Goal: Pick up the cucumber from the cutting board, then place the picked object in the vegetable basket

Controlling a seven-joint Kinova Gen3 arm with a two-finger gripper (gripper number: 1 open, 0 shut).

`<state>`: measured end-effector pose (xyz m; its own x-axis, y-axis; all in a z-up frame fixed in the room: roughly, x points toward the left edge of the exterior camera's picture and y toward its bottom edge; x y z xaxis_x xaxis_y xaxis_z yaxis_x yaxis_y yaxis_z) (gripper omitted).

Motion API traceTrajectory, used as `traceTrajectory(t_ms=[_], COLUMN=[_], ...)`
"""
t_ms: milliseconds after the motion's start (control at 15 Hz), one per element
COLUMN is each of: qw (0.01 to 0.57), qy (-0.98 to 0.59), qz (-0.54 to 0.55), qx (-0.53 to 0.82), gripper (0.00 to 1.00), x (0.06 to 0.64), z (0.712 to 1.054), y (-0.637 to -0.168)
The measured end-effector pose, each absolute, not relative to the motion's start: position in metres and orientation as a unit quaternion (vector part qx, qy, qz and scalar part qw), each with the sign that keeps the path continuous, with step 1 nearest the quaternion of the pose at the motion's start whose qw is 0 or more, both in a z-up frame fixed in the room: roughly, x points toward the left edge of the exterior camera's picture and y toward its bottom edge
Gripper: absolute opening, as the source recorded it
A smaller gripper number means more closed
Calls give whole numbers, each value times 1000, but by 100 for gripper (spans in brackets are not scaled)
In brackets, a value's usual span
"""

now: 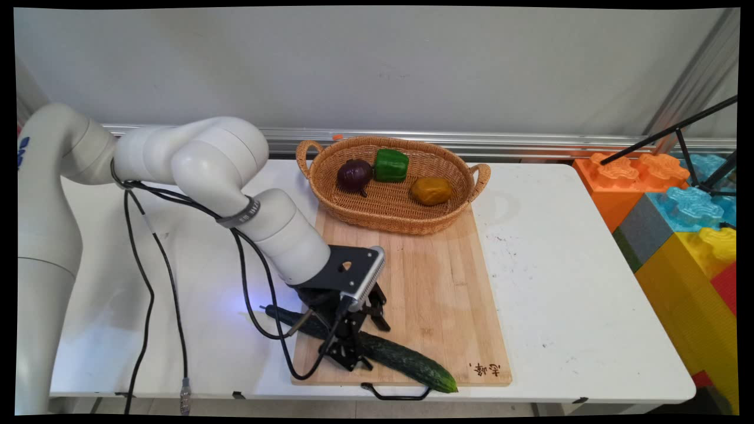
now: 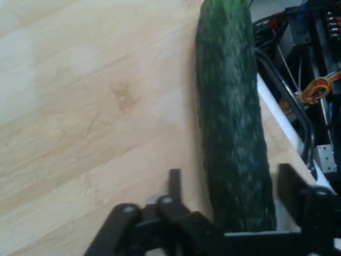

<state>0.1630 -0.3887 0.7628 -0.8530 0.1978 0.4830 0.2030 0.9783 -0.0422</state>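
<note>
On board (image 1: 436, 294), hand (image 1: 353, 347) straddles cucumber (image 2: 232, 133).

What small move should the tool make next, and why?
Probably shut the tool. Its fingers stand open on either side of the cucumber, which lies flat on the cutting board; it is low and not yet gripping.

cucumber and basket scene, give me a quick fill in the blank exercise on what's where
1. The gripper straddles the long green ____, a finger on either side of it.
2. The cucumber lies across the near end of the wooden ____.
3. The wicker basket holds a purple eggplant, a yellow-brown pepper and a ____ pepper.

Missing words: cucumber; cutting board; green
</note>
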Motion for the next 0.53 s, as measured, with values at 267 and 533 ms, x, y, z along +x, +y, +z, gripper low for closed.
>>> traceTrajectory(t_ms=[267, 533], qw=[250, 248], qy=[-963, -964], qz=[0, -2], qx=[-103, -99], gripper=[0, 0], x=[158, 155], z=[759, 767], y=[-388, -388])
